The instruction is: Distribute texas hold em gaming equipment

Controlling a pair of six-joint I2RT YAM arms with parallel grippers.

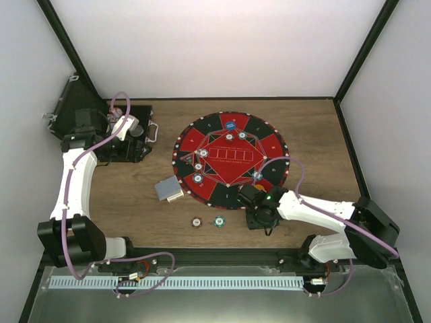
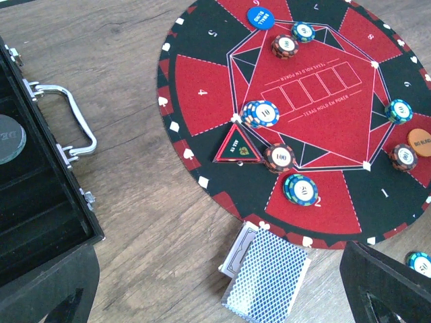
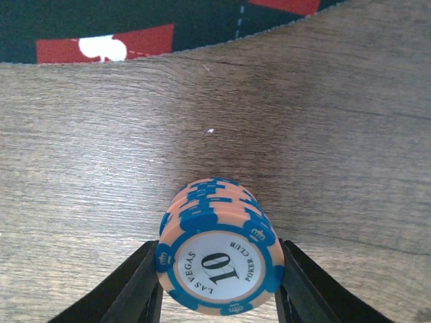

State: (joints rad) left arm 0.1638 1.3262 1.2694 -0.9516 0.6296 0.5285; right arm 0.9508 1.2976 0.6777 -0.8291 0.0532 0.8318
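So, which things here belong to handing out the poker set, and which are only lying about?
Belong to the job: playing cards, peach-and-blue chip stack, poker chips on the mat, blue button, orange button, black case.
Only lying about: round mat and wooden table, as surfaces.

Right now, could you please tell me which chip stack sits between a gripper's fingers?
The peach-and-blue stack marked 10, pinched by the right gripper over the bare table just off the mat; the other stacks lie untouched.
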